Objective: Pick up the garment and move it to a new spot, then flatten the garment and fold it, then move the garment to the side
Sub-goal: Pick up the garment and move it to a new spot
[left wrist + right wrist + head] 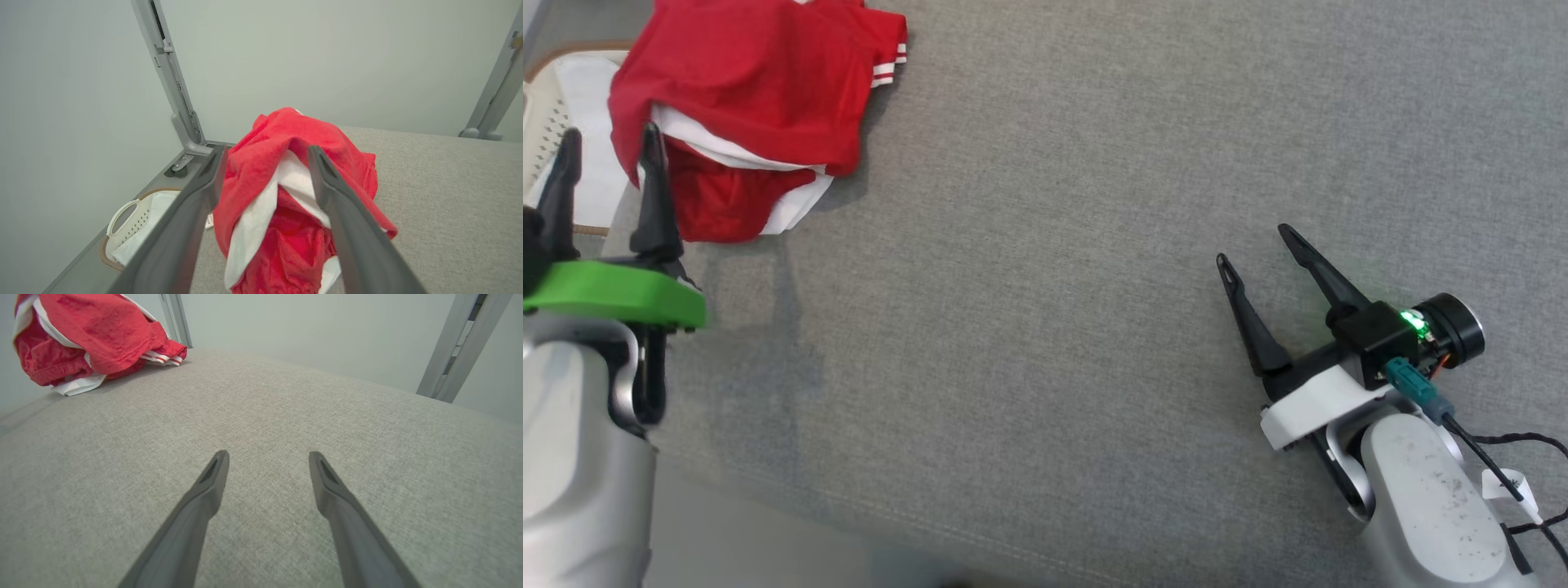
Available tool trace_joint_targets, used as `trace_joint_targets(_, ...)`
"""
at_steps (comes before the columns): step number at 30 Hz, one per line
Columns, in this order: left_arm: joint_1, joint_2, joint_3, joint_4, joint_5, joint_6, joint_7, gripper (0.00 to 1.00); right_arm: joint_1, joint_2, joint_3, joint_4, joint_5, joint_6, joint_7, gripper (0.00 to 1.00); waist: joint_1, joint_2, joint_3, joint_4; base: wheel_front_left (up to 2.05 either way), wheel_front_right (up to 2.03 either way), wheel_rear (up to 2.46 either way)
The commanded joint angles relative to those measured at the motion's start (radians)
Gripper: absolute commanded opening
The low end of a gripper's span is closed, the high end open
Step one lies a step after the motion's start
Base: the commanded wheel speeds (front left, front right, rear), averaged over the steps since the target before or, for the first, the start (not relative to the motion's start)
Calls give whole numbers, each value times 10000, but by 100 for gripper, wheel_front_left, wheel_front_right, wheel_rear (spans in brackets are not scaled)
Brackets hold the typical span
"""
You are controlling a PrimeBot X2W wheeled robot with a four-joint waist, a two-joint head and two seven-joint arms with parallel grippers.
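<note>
The garment (760, 106) is a crumpled red piece with white trim, bunched at the far left corner of the grey fabric surface (1062, 269). My left gripper (609, 139) stands open at its near left edge, one finger over the cloth. In the left wrist view the garment (261, 171) lies just ahead between the spread fingers of the left gripper (265, 153), with no grip on it. My right gripper (1254, 243) is open low over bare fabric at the right, far from the cloth. The right wrist view has the garment (90, 339) at the top left beyond the right gripper (267, 455).
A white perforated basket (556, 122) with a white cloth in it sits beyond the surface's left edge, and it shows again as the basket (130, 220) in the left wrist view. Grey metal frame posts (171, 77) rise at the far corners. The surface's near edge (866, 523) runs along the bottom.
</note>
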Motion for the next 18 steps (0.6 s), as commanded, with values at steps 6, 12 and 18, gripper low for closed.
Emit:
trace_joint_targets(6,-1526,958,-1100,1186,-911,-31,-24,100,-248,12,-44,-55,-129,-5,-41,100,0,0,790,-715,0,0,0)
trace_joint_targets(12,-2396,1390,-2064,3593,-1798,-30,-8,0,-278,52,-39,-45,-241,-8,-27,100,0,0,779,-1121,0,0,0)
trace_joint_targets(18,-2558,1578,-1795,3586,-1551,-30,-19,0,-71,185,-306,-201,-50,-8,-29,100,0,0,366,-1288,0,0,0)
